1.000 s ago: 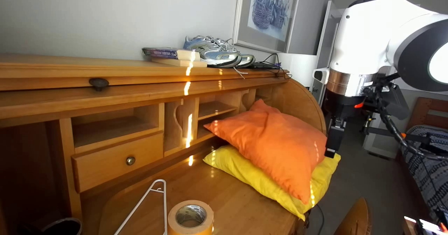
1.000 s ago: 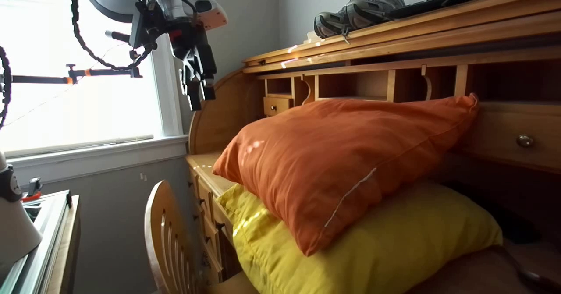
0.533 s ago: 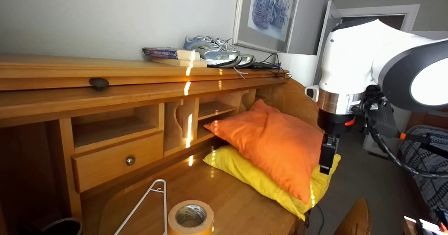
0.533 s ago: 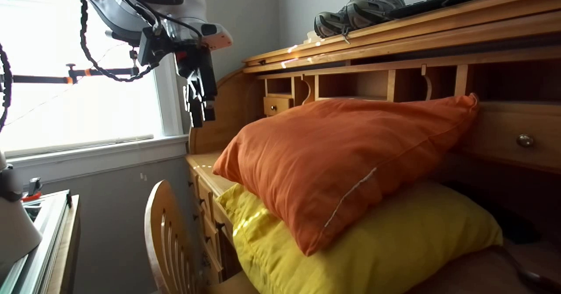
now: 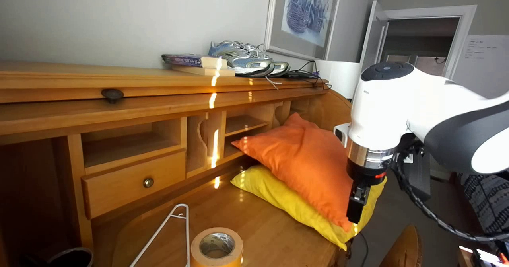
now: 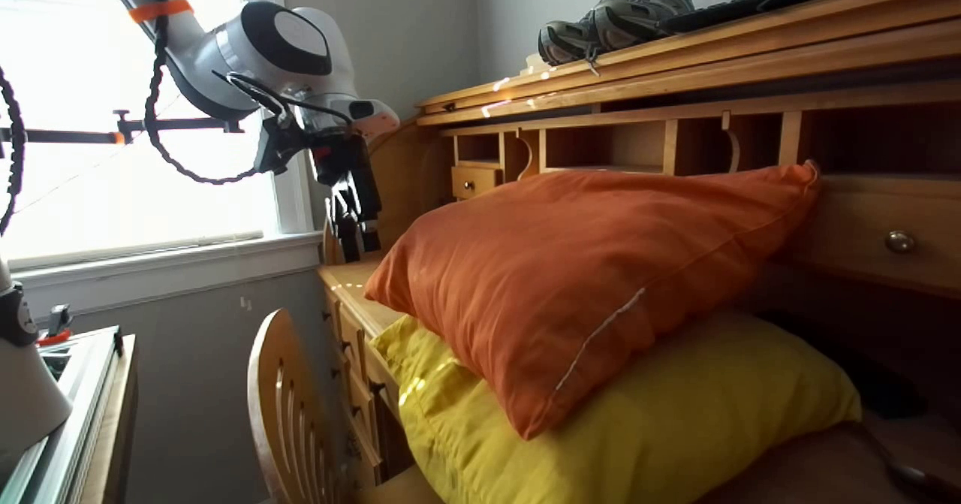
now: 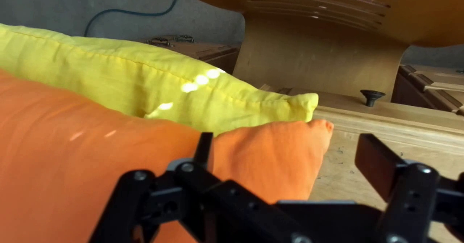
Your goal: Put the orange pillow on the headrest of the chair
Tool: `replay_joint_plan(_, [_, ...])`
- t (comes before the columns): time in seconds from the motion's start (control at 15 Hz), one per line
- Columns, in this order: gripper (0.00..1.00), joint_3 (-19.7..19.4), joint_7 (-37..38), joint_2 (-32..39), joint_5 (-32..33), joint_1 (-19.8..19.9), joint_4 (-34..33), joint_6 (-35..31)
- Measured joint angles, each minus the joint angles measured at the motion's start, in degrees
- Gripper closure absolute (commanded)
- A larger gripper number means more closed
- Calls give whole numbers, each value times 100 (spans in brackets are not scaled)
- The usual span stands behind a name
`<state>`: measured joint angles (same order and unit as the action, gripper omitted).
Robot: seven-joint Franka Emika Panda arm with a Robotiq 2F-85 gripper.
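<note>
Corner pointing outward, the orange pillow (image 6: 585, 264) sprawls tilted across the yellow pillow (image 6: 653, 414), and that whole pile sits on the wooden worktop (image 5: 254, 227)! Right over to the gripper (image 7: 284, 150): it is released, jaws spread wide, and in the wrist view an orange corner shows between them. Touching the fabric or clear of it? Cannot tell from these angles. In both exterior views the gripper hangs just beside that corner, with the white arm (image 5: 377, 108) above it. Out in front, the headrest of the chair (image 6: 279, 327), a rounded wooden edge, stands apart from the orange pillow. Sunlight dapples the yellow pillow, one corner of it right at the worktop's front edge. Along the worktop now: a white hanger (image 5: 187, 235) lying flat, and just beside it a roll of tape (image 5: 216, 241). Behind the pillows run the pigeonholes (image 5: 246, 121), a knobbed drawer (image 5: 123, 183) set below one, and up on the top ledge (image 5: 99, 69) there's a crowd, two stacked books (image 5: 195, 61) next to a pair of sneakers (image 5: 250, 65). Higher yet, a framed flower print (image 5: 304, 16) hangs on the wall (image 5: 139, 20), and in an exterior view a window (image 6: 135, 196) blazes bright beyond the arm.
</note>
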<state>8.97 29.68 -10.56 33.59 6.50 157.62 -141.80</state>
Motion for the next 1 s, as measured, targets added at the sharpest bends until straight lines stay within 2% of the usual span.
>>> replay_joint_plan(0.33, [0,3,1137,368,828,-13,-1,0])
replay_joint_plan(0.67, [0,-129,2251,574,1922,-81,-14,-64])
replay_joint_plan(1.0, [0,-300,2904,804,2637,-231,-53,-149])
